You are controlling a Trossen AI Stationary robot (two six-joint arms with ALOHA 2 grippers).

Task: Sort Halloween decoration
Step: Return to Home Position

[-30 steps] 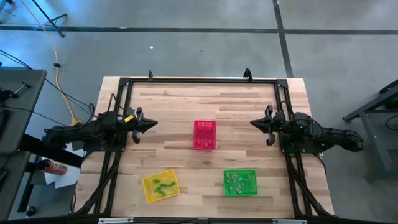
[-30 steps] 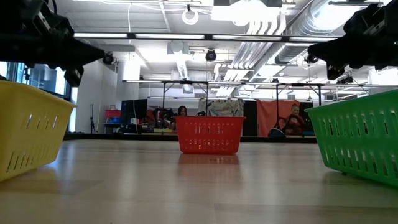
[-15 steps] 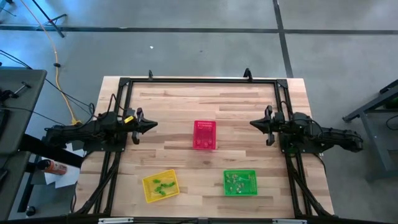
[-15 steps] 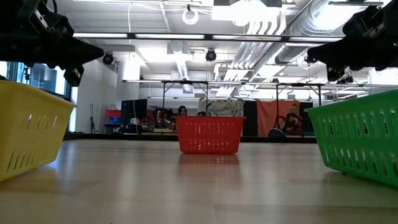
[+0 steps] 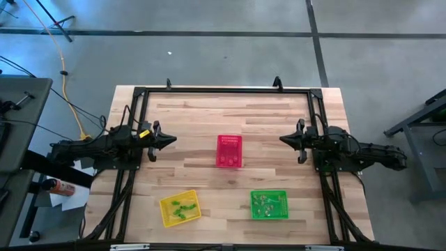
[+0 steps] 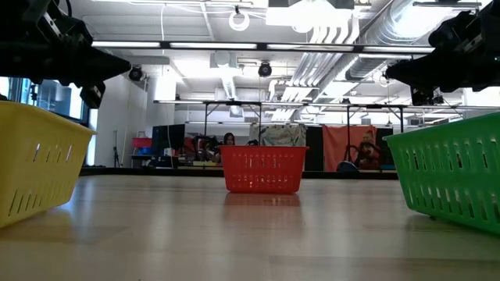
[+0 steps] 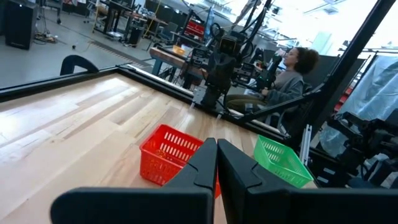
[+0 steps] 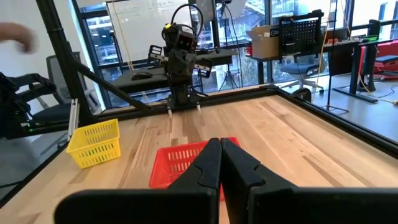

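Note:
Three mesh baskets stand on the wooden table: a pink-red one [image 5: 229,151] in the middle, a yellow one [image 5: 180,208] near left, a green one [image 5: 269,204] near right. Small green trinkets [image 5: 181,208] of the Halloween decoration lie in the yellow basket, pale and orange ones [image 5: 265,203] in the green basket, and tiny ones [image 5: 226,161] in the pink-red basket. My left gripper [image 5: 173,139] hangs shut at the table's left, pointing level at the pink-red basket. My right gripper [image 5: 283,139] hangs shut at the right, facing it. Both are above the table and hold nothing.
A black frame [image 5: 223,89] runs along the table's far, left and right sides. Bare wood lies between the baskets and toward the far edge. A person [image 7: 291,68] sits beyond the table's right side, and a hand [image 8: 15,36] shows beyond its left side.

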